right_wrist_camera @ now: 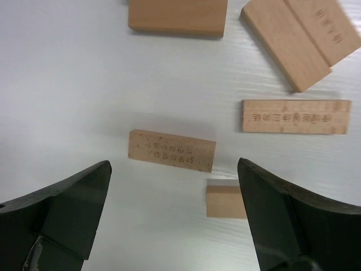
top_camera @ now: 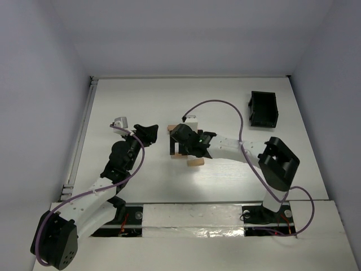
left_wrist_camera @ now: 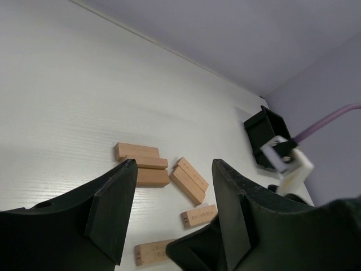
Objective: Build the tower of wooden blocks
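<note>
Several light-tan wooden blocks lie loose on the white table. In the left wrist view a small stack of three (left_wrist_camera: 141, 164) lies flat, a tilted pair (left_wrist_camera: 189, 180) sits to its right, and single blocks (left_wrist_camera: 198, 215) lie nearer. My left gripper (left_wrist_camera: 172, 212) is open and empty, above and short of them. My right gripper (right_wrist_camera: 174, 172) is open and empty, hovering straight over one flat block (right_wrist_camera: 172, 150), with a shorter-looking block (right_wrist_camera: 224, 197) by its right finger. From above, the right gripper (top_camera: 180, 140) covers most of the blocks (top_camera: 196, 162); the left gripper (top_camera: 150, 131) is to their left.
A small black plastic box (top_camera: 264, 108) stands at the back right, also in the left wrist view (left_wrist_camera: 264, 134). More blocks (right_wrist_camera: 296, 116) lie beyond the right gripper. A purple cable (top_camera: 217, 104) arcs over the right arm. Walls enclose the table.
</note>
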Tool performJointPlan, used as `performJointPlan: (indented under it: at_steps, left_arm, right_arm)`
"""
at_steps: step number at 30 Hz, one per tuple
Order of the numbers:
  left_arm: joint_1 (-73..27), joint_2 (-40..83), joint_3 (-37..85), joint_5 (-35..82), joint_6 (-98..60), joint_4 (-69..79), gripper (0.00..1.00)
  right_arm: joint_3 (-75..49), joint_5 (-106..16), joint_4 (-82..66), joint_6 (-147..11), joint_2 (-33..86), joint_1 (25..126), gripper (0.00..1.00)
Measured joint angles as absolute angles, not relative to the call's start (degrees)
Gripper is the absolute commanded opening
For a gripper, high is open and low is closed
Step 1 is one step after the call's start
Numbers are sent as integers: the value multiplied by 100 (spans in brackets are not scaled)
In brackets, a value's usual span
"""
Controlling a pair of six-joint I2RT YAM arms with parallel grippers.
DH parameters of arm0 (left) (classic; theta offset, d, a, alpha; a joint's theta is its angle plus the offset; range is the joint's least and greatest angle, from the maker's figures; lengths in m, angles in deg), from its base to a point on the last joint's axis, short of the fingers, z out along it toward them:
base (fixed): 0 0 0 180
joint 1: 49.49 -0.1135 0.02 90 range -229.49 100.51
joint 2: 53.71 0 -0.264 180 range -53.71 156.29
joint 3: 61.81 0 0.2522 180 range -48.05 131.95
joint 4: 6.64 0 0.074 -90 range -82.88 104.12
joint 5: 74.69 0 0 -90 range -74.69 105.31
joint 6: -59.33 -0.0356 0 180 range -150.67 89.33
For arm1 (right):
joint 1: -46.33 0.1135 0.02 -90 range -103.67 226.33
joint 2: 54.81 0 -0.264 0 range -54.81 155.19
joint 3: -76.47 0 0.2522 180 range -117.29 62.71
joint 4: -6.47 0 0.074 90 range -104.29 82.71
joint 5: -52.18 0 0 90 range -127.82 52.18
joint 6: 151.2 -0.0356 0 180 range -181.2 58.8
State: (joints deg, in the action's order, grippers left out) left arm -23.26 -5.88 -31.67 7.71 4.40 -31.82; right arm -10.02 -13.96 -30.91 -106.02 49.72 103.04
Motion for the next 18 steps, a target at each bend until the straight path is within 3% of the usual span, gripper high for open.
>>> performJointPlan:
  at_steps: [7, 18]
  left_arm:
    - [-2326, -588, -3167, 771, 440, -3182, 52]
    - [-2326, -577, -3167, 782, 438, -3182, 52]
  right_arm:
    - [-458, -1294, -2907, -10537, 4166, 10013, 97]
    - [-276, -1361, -2874, -10156, 4649, 9346, 100]
